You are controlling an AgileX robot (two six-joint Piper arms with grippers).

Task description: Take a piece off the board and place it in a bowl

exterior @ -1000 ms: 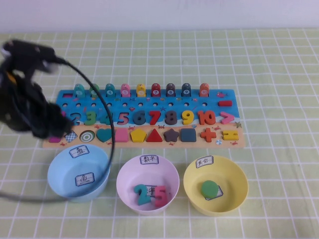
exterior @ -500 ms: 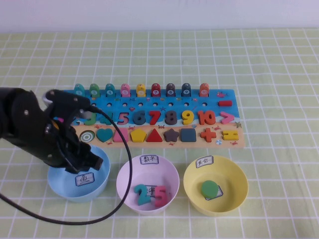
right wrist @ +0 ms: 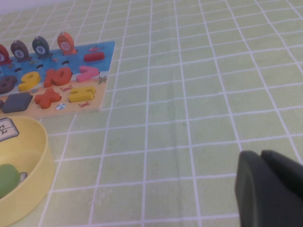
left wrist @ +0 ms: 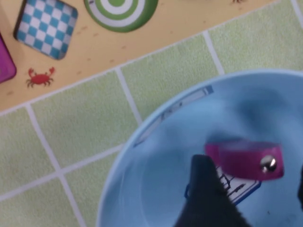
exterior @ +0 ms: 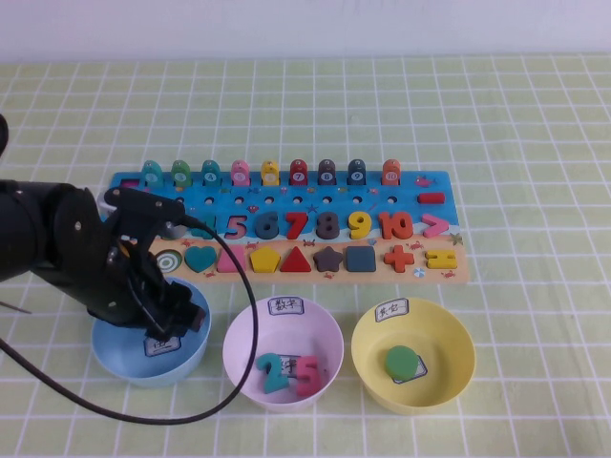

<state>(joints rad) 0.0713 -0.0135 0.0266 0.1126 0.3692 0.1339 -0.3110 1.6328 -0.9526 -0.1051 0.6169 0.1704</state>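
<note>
1. High view: my left pincer is down over the light blue bowl, the leftmost of three bowls along the near edge of the tabletop. The pink bowl sits in the middle and the yellow bowl on the right. The board lies just beyond all three. My arm blocks the piece here.
2. Left wrist view: the piece is inside the light blue bowl, lying over a white label on the bottom. My pincer fingers are spread, one on each side of it, and I honestly can't tell if they touch it.
3. Right wrist view: my right pincer hangs over bare tabletop, to the right of the board and yellow bowl, fingers pressed together.
</note>
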